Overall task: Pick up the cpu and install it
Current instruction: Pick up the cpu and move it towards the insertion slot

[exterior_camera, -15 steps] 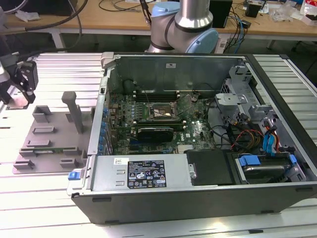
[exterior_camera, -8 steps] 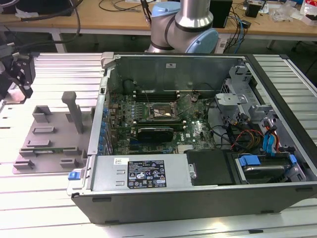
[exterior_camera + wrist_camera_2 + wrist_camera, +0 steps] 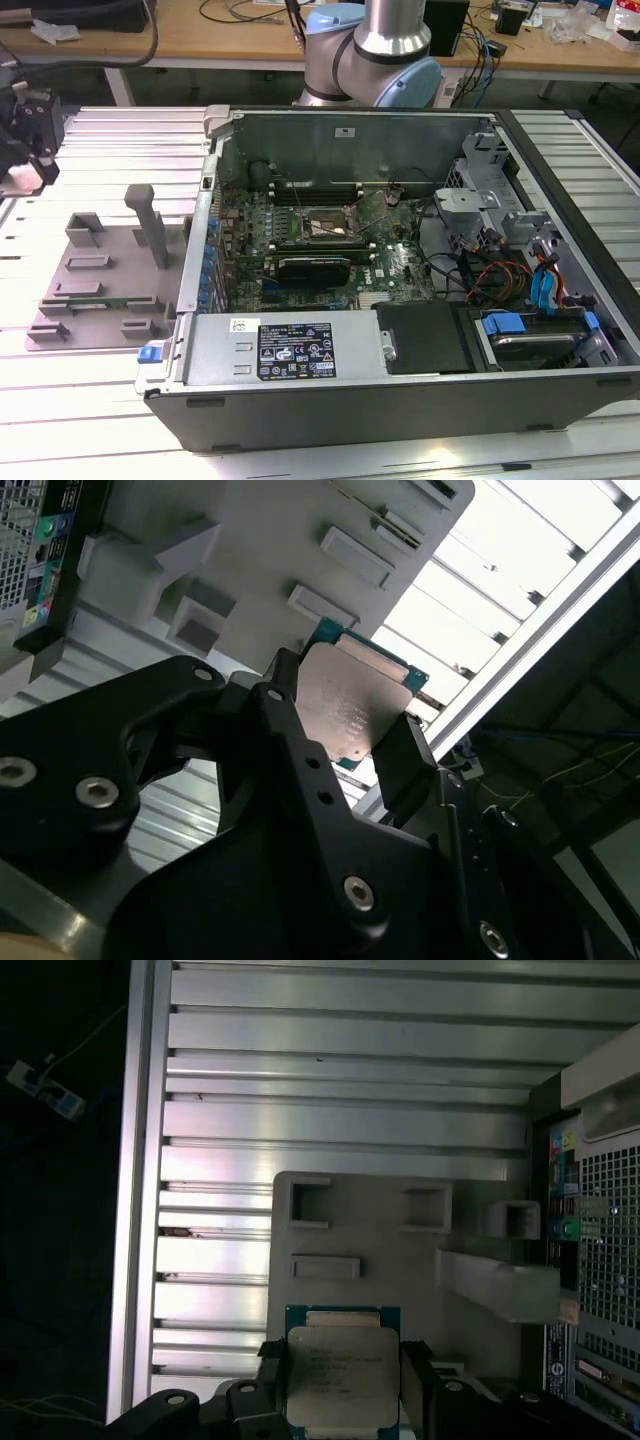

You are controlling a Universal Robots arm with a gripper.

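Over the slatted metal table (image 3: 80, 420), near the grey tray (image 3: 370, 1230), your gripper (image 3: 342, 1385) pinches the cpu (image 3: 340, 1370) by opposite edges, so pickup looks done; installing calls for squaring it over the socket (image 3: 325, 228), well apart.
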